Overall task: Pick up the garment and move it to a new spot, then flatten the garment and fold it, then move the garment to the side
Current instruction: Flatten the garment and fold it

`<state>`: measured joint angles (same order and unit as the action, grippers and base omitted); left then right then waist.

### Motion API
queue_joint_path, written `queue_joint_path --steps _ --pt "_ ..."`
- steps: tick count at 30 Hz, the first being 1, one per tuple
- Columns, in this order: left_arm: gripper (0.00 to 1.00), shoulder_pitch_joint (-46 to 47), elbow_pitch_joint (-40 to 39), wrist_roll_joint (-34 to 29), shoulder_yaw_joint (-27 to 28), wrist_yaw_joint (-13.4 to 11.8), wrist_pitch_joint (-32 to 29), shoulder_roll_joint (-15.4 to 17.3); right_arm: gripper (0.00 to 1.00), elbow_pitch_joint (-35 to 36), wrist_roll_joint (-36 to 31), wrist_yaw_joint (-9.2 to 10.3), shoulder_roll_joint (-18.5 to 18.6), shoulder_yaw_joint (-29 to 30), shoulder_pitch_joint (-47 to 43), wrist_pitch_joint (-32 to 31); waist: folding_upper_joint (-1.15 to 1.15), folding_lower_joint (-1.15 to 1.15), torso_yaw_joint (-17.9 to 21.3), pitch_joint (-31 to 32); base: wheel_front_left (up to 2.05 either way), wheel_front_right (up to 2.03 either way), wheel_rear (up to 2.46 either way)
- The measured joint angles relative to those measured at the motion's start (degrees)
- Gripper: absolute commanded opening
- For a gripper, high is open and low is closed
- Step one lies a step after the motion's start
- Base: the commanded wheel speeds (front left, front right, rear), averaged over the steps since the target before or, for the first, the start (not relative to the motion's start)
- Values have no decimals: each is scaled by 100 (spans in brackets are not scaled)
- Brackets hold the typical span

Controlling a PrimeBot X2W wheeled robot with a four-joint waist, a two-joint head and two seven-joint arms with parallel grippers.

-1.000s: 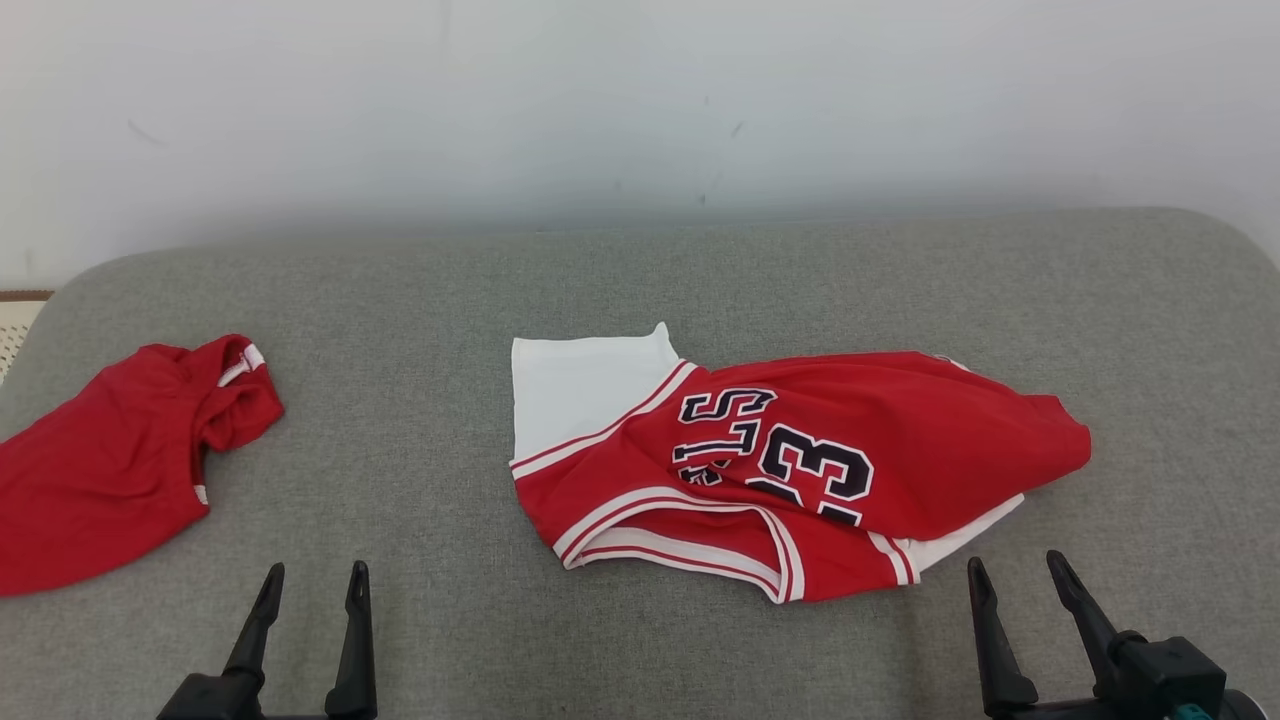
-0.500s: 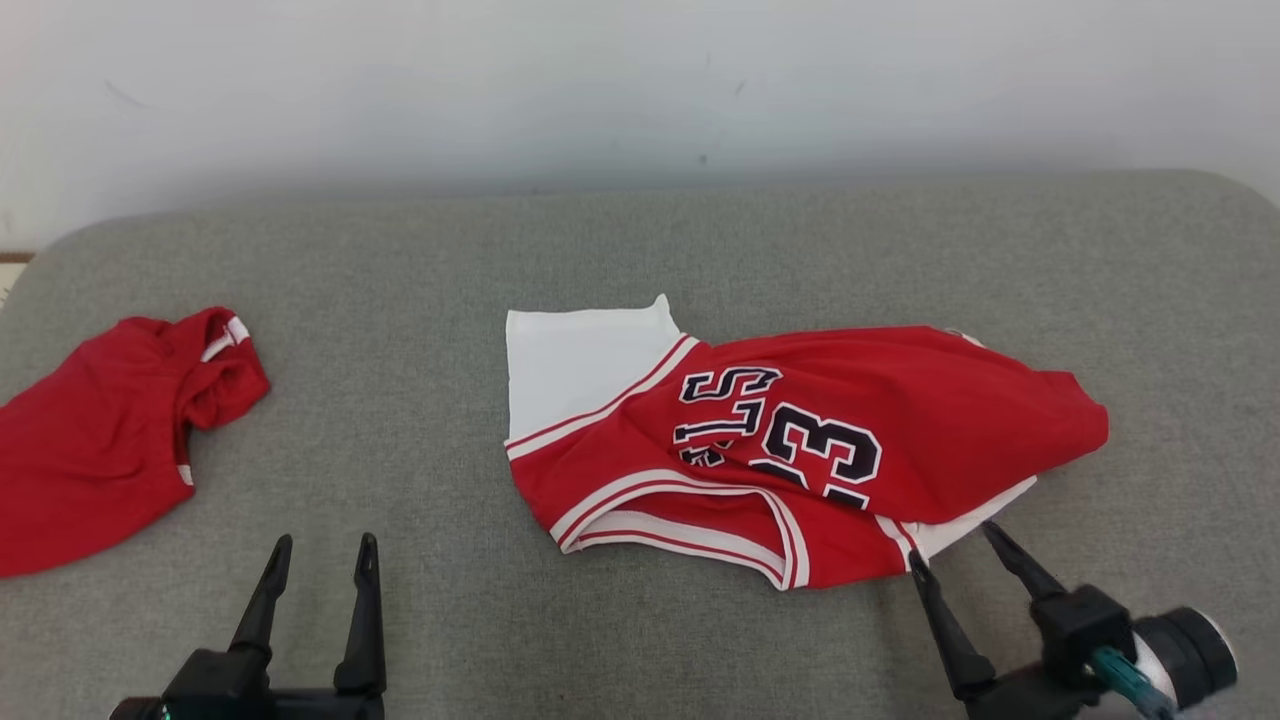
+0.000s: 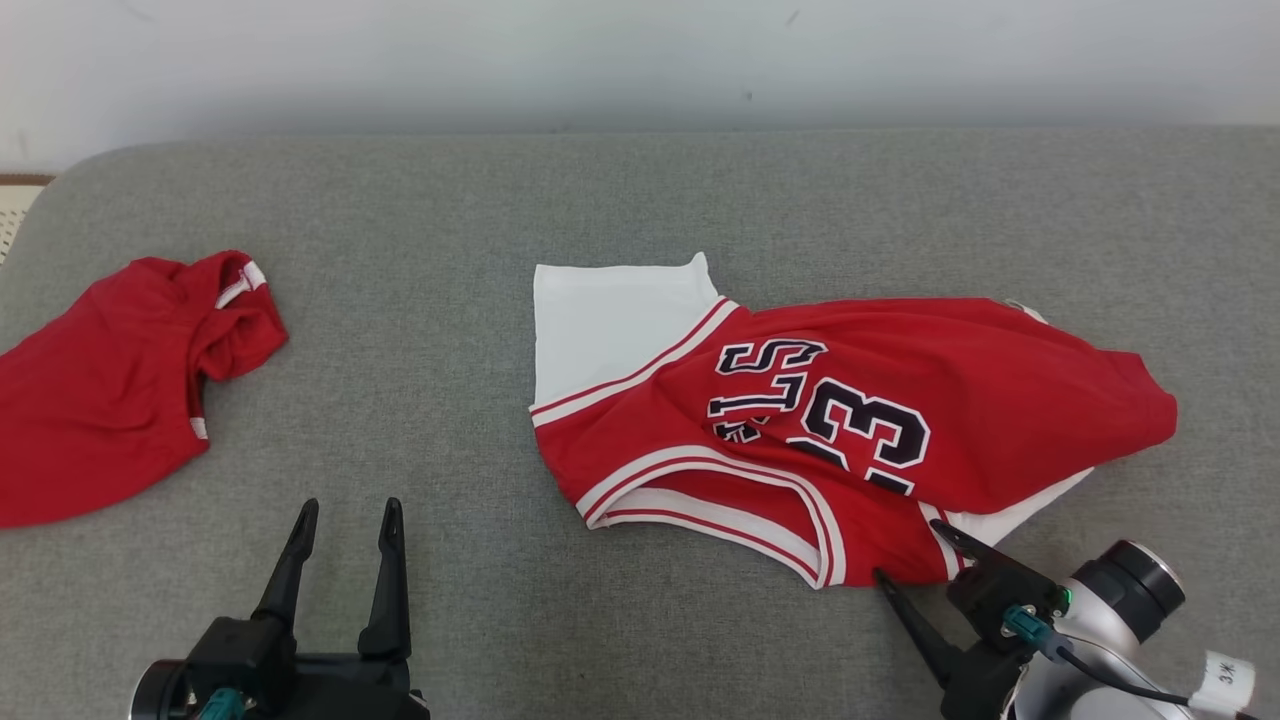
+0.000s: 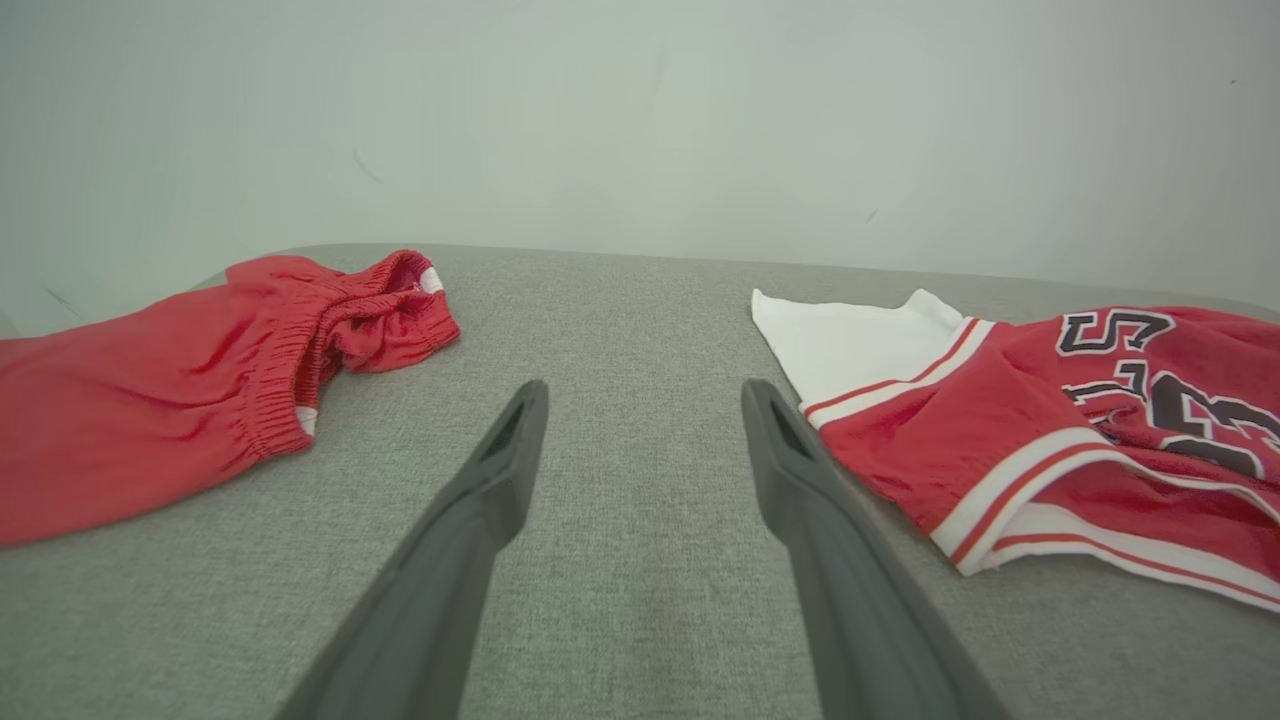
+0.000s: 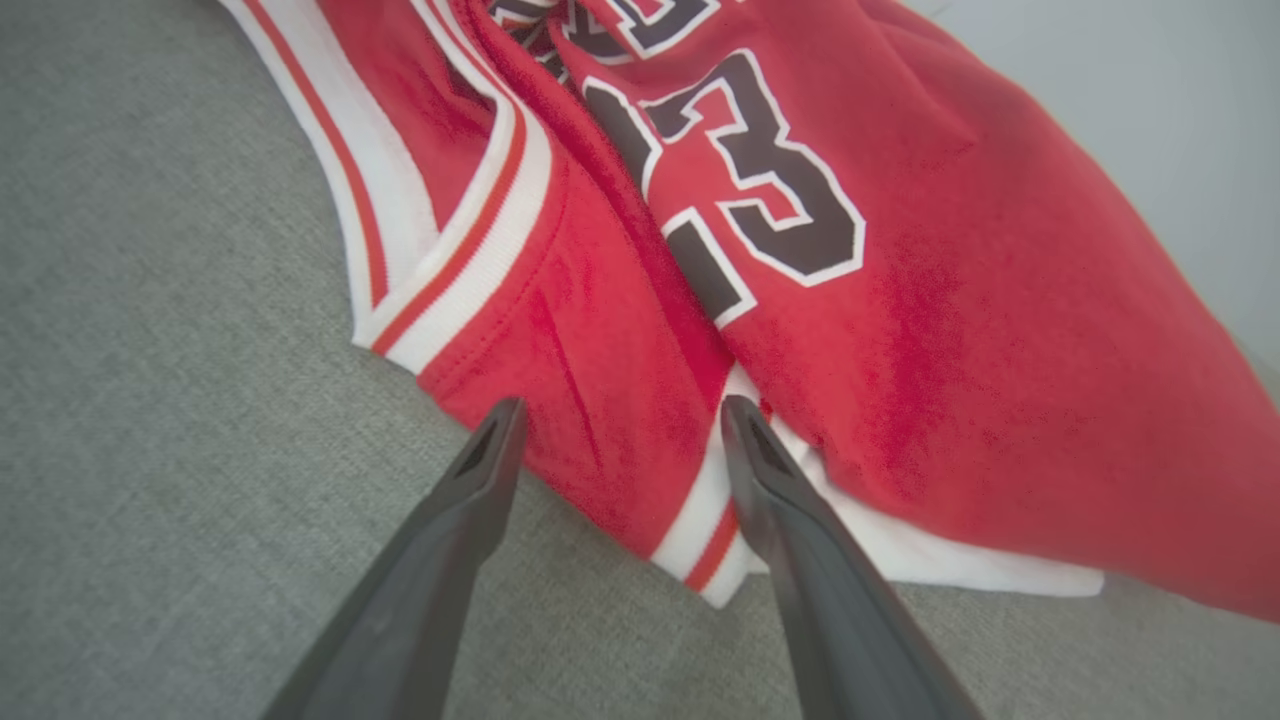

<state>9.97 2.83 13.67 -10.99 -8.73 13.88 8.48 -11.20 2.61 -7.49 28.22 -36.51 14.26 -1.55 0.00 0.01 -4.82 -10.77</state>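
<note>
Head view: we see a red-and-white jersey [image 3: 850, 420] lying crumpled at the middle-right of a grey cushion [image 3: 640, 200]. Our right gripper [image 3: 908, 550], fingers spread wide, straddles its near hem corner and holds nothing yet. Our left gripper [image 3: 350, 505] hovers wide and empty over bare cushion. We judge the pick-up is just starting; next, the right fingers must close on that hem — pinching cloth, not cushion.

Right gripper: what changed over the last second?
The right gripper swung forward and inward to the near corner of the jersey, open and straddling its hem; nothing gripped yet. The head camera also shifted. The left gripper stayed open and idle; the jersey and red shorts lie as before.
</note>
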Motion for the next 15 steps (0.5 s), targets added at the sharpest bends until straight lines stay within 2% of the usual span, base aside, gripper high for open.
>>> queue_joint_path --steps 1,2,3,4,10,15 --pt "100 9 18 3 1 7 22 -7 100 -62 3 0 10 -62 60 -3 0 0 -16 -17 0 0 0" --pt "100 23 37 11 3 7 29 -12 60 -107 18 0 11 -131 115 -7 0 0 -29 -30 0 0 0" --pt "100 41 54 20 3 8 31 -20 36 -164 68 0 16 -190 168 -49 0 0 -41 -41 0 0 0" --pt "100 62 65 29 7 10 38 -22 0 -208 107 0 20 -235 205 -53 0 0 -51 -50 0 0 0" --pt "100 97 100 35 35 13 79 -22 0 -310 391 0 -29 -247 304 -37 0 0 -79 -66 0 0 0" --pt "100 125 114 34 64 13 83 -19 0 -35 658 0 -272 -371 392 108 0 0 -64 -75 0 0 0"
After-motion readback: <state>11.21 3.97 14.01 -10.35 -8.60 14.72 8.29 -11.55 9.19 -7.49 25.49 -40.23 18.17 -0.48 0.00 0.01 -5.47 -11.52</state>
